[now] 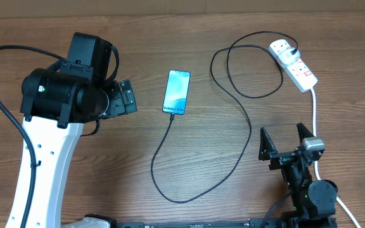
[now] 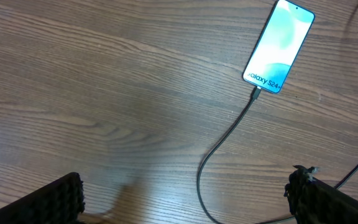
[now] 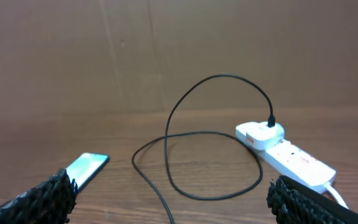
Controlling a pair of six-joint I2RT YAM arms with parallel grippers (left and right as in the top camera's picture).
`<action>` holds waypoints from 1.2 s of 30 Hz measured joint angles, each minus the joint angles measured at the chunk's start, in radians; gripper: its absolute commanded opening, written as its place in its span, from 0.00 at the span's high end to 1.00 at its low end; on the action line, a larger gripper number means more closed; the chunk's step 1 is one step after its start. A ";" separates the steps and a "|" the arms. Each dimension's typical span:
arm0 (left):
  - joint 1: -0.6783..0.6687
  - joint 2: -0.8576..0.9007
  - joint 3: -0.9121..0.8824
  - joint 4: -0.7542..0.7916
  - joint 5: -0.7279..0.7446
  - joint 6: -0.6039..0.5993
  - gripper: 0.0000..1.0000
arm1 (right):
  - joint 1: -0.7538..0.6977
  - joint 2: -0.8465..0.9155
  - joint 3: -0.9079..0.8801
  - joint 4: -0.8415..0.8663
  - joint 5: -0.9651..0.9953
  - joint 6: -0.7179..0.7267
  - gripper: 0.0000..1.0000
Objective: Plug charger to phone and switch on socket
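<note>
Brown table (image 1: 170, 31) holds the phone (image 1: 177, 92) with the charger (image 2: 254, 96) at its port, both my jaws are wide and empty, and reaching for the socket (image 1: 294, 65) might tug it out.

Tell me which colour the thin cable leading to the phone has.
Black. The charger shows best in the left wrist view, ending at the phone's bottom edge.

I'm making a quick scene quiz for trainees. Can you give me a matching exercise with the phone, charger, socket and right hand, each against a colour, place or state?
1 phone
2 charger
3 socket
4 right hand

A white, far right
B open, holding nothing
C black, lying in loops
D screen up, in the middle

Pairs: 1-D, 2-C, 3-A, 4-B
</note>
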 measured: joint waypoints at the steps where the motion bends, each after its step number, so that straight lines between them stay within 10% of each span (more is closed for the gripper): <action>1: 0.000 0.000 0.000 0.000 0.000 0.000 0.00 | 0.000 0.000 -0.013 0.025 -0.003 -0.006 0.00; 36: 0.000 0.000 0.000 0.000 0.000 0.000 0.00 | 0.000 0.000 -0.037 0.016 -0.004 -0.034 0.00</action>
